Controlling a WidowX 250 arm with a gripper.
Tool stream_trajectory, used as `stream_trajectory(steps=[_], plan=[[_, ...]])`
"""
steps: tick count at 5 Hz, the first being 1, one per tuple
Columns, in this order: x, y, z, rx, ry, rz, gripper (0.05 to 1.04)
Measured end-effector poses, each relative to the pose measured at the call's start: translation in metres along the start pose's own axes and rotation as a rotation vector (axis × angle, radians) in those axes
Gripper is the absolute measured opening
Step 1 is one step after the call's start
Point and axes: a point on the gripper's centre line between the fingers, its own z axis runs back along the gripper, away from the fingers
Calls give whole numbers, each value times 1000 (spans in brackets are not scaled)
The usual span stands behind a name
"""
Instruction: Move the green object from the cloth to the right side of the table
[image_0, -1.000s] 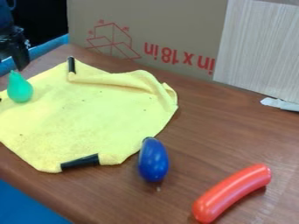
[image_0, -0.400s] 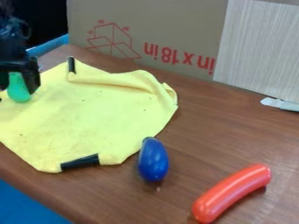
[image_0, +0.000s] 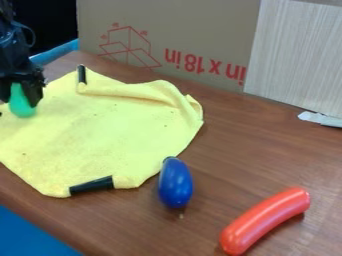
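In the camera view, the gripper (image_0: 19, 102) is clenched round the green object (image_0: 23, 109), low on the cloth (image_0: 107, 135) towards the left edge of the table (image_0: 254, 160); grasping seems done; lifting, carrying and placing at the table's right side remain.

The bench (image_0: 260, 145) has a brown wood grain and a smooth face with a soft sheen. The yellow cloth (image_0: 100, 130) is matt, with a slightly fuzzy nap, and the black pieces (image_0: 92, 185) at its edges look smooth. The blue toy (image_0: 176, 183) looks like hard plastic, smooth and glossy — small bright highlights sit on it. The red toy (image_0: 266, 220) also looks like smooth, shiny plastic; the green toy (image_0: 22, 106) seems plastic too, its finish softer. Behind stand matt brown cardboard (image_0: 200, 30) and a pale panel (image_0: 294, 55) — finely streaked, wood-like, dull.
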Motion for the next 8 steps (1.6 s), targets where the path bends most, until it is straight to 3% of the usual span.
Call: stream_trajectory(steps=[1, 3, 4, 7, 8], plan=[[-1, -3, 3, -12, -17, 10, 719], [-5, -34, 38, -56, -31, 63, 381], [-10, -82, 59, -85, -41, 48, 380], [-18, -201, 93, -124, 55, 26, 380], [-22, -240, 86, -115, 85, 22, 380]])
